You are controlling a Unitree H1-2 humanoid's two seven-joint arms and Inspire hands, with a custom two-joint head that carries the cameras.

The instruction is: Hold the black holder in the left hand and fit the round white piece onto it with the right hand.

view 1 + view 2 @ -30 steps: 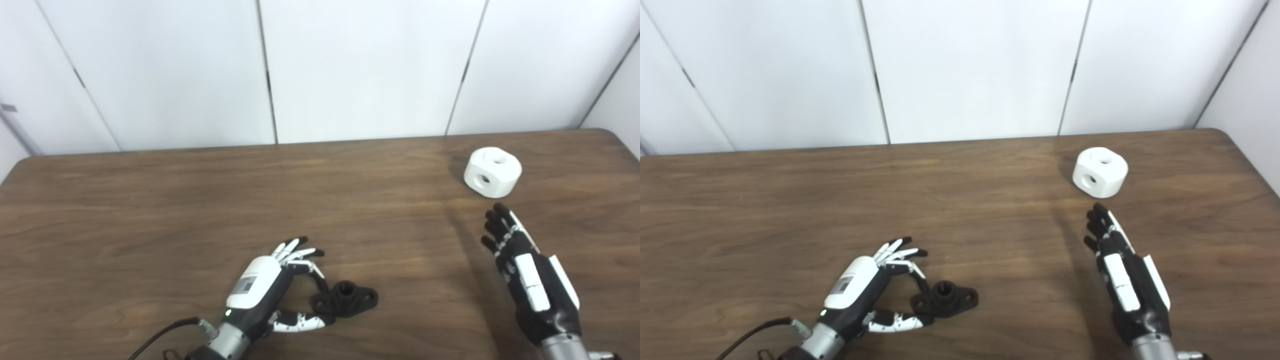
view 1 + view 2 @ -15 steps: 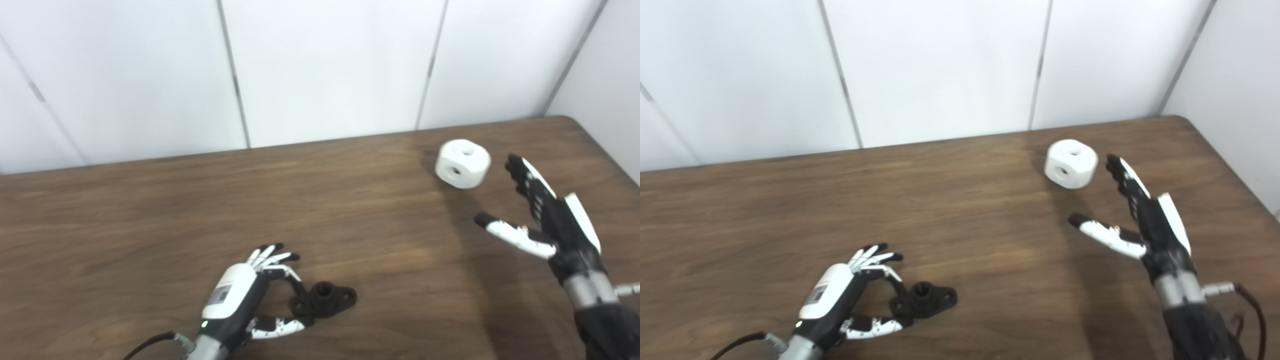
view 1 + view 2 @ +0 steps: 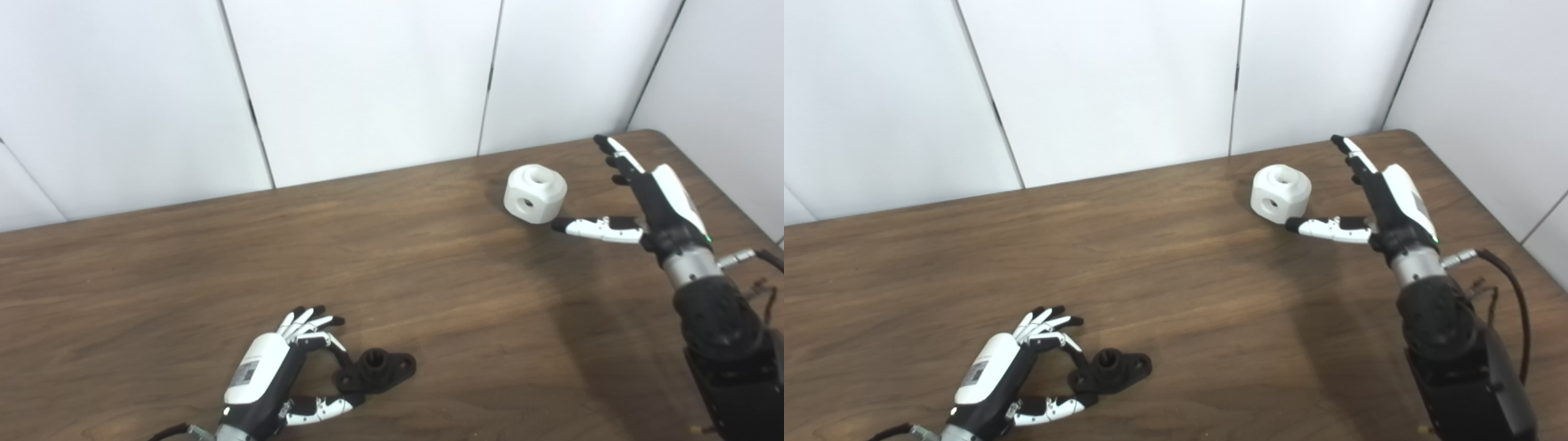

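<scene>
The black holder (image 3: 378, 369) lies flat on the wooden table (image 3: 429, 275) near its front edge. My left hand (image 3: 269, 380) is open right beside the holder's left end, one finger and the thumb on either side of that end without closing on it. The round white piece (image 3: 534, 193), with a hole on top and one in its side, stands at the far right of the table. My right hand (image 3: 643, 196) is open just to its right, fingers stretched past it and thumb reaching toward its front; hand and piece stay apart.
White wall panels (image 3: 367, 86) rise behind the table's far edge. The table's right corner (image 3: 661, 135) lies just beyond my right hand. A cable (image 3: 1507, 288) hangs by my right forearm.
The camera has swung to the right. My right hand has moved forward from well short of the white piece to beside it, thumb spreading out. My left hand stays by the holder.
</scene>
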